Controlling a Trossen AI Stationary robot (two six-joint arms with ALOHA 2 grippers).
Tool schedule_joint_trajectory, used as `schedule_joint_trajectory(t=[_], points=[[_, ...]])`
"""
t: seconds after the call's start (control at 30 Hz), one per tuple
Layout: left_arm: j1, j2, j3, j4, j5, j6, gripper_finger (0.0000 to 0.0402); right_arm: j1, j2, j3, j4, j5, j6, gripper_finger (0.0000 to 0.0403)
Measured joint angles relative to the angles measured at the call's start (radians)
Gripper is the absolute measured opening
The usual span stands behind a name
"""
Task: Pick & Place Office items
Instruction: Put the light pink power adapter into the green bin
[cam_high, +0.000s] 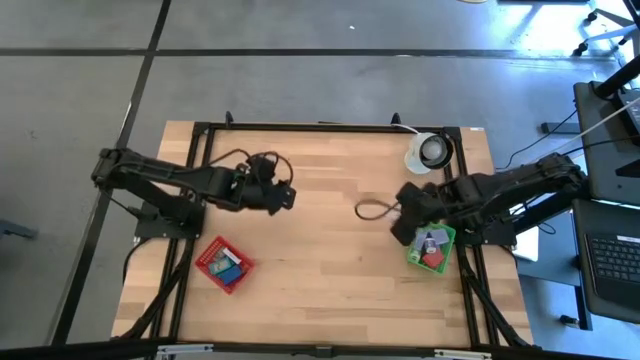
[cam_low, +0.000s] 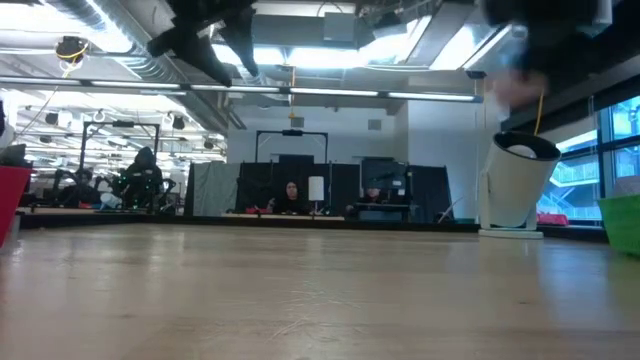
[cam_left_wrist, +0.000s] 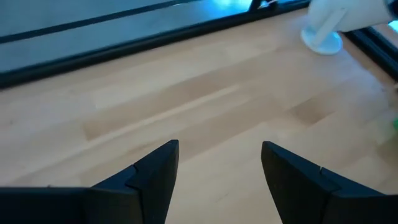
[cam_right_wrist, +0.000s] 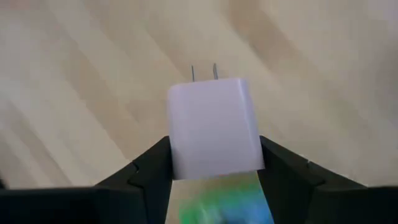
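My right gripper (cam_high: 404, 214) hangs over the table beside the green basket (cam_high: 446, 250) and is shut on a white plug block (cam_right_wrist: 210, 124) with two metal prongs (cam_right_wrist: 204, 72). The green basket holds several small coloured office items (cam_high: 431, 247). The red basket (cam_high: 209, 250) near the front left holds a few more (cam_high: 228, 268). My left gripper (cam_high: 287, 197) is open above the bare wood left of centre, with nothing between its fingers (cam_left_wrist: 155, 171). My right gripper pinches the white plug block by its two opposite side faces (cam_right_wrist: 176, 155), near the end away from the prongs. The fingers (cam_right_wrist: 283, 165) slant steeply down from above. The block is lifted clear of the table, its prongs pointing away from the gripper.
A white round object with a dark centre (cam_high: 430, 152) stands at the far right of the table. A dark cord loop (cam_high: 373, 210) lies on the wood just left of my right gripper. Bare wood stretches between the two arms and toward the near edge.
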Motion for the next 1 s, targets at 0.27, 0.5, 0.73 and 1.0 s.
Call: schedule_joint_trajectory(t=[0.27, 0.5, 0.73, 1.0], points=[[0.081, -0.003, 0.000, 0.172, 0.101, 0.201, 0.0226, 0.105, -0.005, -0.151, -0.185, -0.161, 0.226, 0.0199], [0.102, -0.003, 0.000, 0.246, 0.118, 0.254, 0.0226, 0.161, -0.008, -0.258, -0.182, -0.202, 0.364, 0.0200], [0.102, -0.003, 0.000, 0.248, 0.139, 0.253, 0.0226, 0.220, -0.033, -0.265, -0.187, -0.207, 0.436, 0.0200], [0.102, -0.003, 0.000, 0.277, 0.158, 0.252, 0.0226, 0.333, -0.101, -0.265, -0.126, -0.171, 0.583, 0.0200]])
